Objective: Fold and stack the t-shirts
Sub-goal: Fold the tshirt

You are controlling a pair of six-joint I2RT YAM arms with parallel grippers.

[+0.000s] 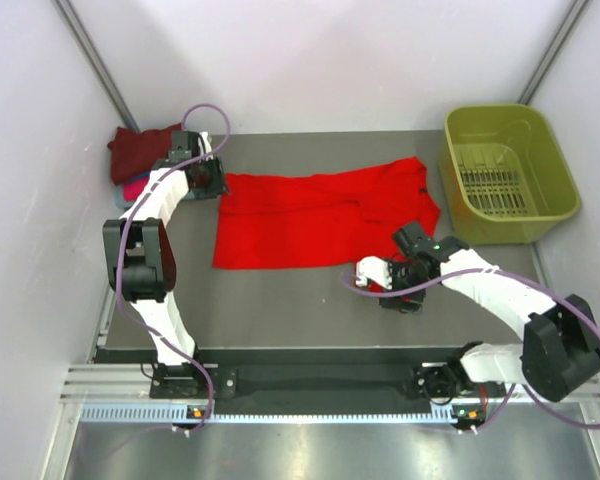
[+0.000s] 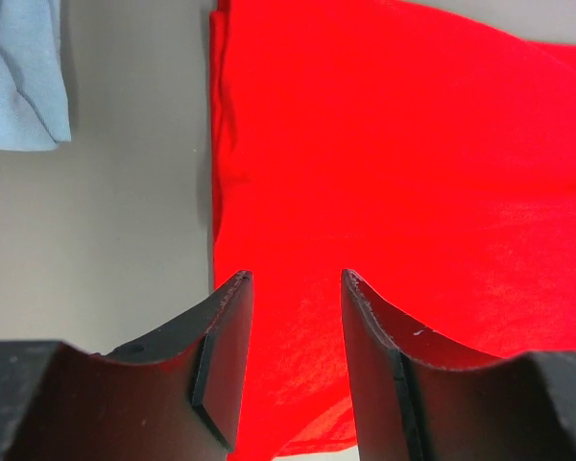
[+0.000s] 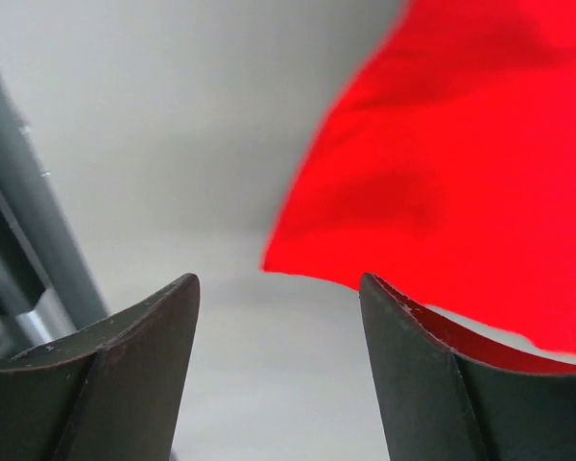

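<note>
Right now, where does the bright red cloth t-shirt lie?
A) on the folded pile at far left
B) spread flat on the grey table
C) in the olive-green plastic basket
B: the red t-shirt lies spread on the table, outside the basket.

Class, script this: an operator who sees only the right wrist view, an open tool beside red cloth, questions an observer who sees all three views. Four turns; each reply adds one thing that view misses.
Operator: Where is the left tool?
Observer: At the red shirt's far left corner, open over its edge.
Operator: What else is on the table?
Observer: A green basket at the far right corner, beside the shirt's right end.
</note>
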